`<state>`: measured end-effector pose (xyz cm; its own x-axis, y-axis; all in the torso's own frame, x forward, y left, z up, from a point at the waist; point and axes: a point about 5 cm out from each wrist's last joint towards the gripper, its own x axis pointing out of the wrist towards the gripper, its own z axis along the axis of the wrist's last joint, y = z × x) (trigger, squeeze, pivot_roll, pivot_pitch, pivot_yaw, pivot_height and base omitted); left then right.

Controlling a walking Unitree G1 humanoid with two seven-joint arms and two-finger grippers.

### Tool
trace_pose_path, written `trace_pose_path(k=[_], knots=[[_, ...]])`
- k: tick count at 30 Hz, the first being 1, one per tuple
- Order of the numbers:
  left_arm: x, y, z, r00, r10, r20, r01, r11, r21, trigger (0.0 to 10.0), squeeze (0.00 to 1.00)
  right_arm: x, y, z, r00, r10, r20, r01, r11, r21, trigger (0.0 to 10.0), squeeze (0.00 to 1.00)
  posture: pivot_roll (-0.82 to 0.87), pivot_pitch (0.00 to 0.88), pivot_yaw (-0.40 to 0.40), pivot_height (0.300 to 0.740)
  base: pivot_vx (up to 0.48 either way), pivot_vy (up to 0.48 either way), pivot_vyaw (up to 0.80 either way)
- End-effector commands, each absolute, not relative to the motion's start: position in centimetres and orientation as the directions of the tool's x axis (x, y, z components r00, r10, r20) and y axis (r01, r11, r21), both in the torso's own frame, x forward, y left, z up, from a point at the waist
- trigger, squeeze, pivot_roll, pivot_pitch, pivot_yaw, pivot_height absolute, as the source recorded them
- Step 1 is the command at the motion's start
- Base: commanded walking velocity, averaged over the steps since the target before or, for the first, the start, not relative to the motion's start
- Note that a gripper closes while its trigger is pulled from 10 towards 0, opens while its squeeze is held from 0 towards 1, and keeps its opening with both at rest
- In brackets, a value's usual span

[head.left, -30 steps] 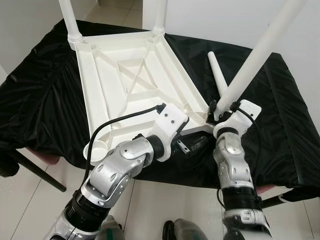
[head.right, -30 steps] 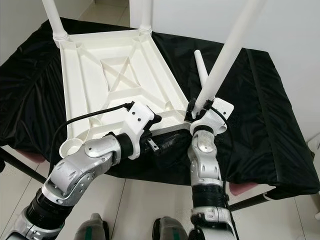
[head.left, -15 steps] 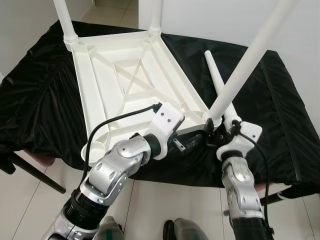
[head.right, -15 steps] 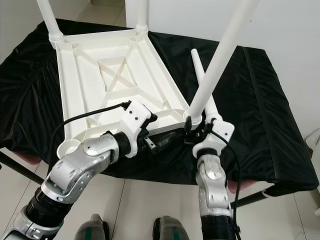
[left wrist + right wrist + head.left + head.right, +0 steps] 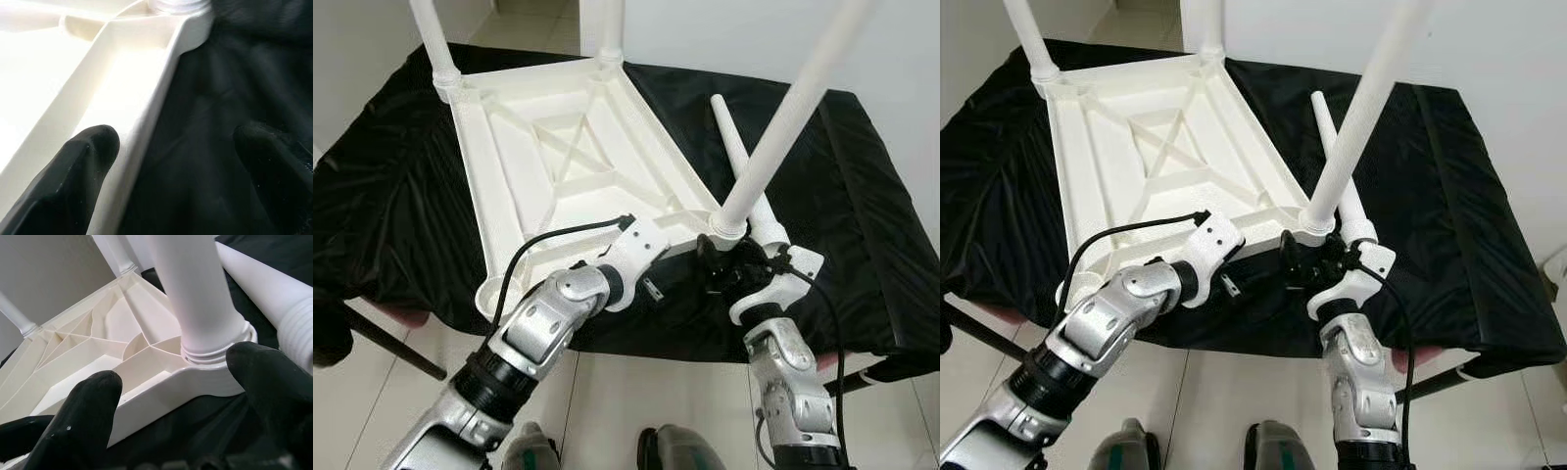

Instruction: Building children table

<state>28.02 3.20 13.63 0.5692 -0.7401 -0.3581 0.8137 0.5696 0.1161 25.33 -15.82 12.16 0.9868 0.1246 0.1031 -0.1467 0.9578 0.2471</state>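
At the near edge of the black-draped bench [image 5: 862,225], our right gripper [image 5: 729,269], fingers apart, faces the fitted leg [image 5: 773,137]; left gripper [image 5: 656,284] straddles the upturned table [image 5: 558,166] rim; the loose leg [image 5: 739,162] lies rightward, pointing away.

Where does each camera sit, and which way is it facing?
Eye views: head, looking down at the upturned white tabletop on the black cloth; both silver arms show.
Left wrist view: along the left gripper, open across the tabletop's near edge.
Right wrist view: along the right gripper, open before the fitted leg.
All views share that tabletop.
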Motion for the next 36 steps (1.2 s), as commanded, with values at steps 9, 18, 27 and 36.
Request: trace_pose_path(k=[9, 18, 27, 36], knots=[[29.3, 4.1, 13.0, 0.666, -0.64, -0.383, 0.729, 0.666, 0.158, 10.0, 0.0, 25.4, -15.4, 12.2, 0.984, 0.151, 0.096, -0.172, 0.947, 0.27, 10.0, 0.0, -0.09, 0.054, -0.004, 0.74, 0.0, 0.0, 0.0], [30.9, 4.6, 12.5, 0.726, -0.541, -0.424, 0.649, 0.743, 0.164, 10.0, 0.0, 25.6, -15.2, 12.4, 0.979, 0.177, 0.096, -0.197, 0.944, 0.263, 10.0, 0.0, -0.1, 0.042, 0.001, 0.74, 0.0, 0.0, 0.0], [31.9, 4.9, 12.0, 0.784, -0.434, -0.443, 0.535, 0.835, 0.128, 10.0, 0.0, 25.6, -15.1, 12.5, 0.98, 0.176, 0.095, -0.195, 0.946, 0.26, 10.0, 0.0, -0.1, 0.038, 0.001, 0.74, 0.0, 0.0, 0.0], [32.8, 5.0, 11.8, 0.828, -0.361, -0.43, 0.442, 0.891, 0.105, 0.0, 0.0, 25.8, -15.2, 12.5, 0.981, 0.171, 0.091, -0.189, 0.949, 0.251, 10.0, 0.0, -0.11, 0.03, 0.001, 0.74, 0.0, 0.0, 0.0]])
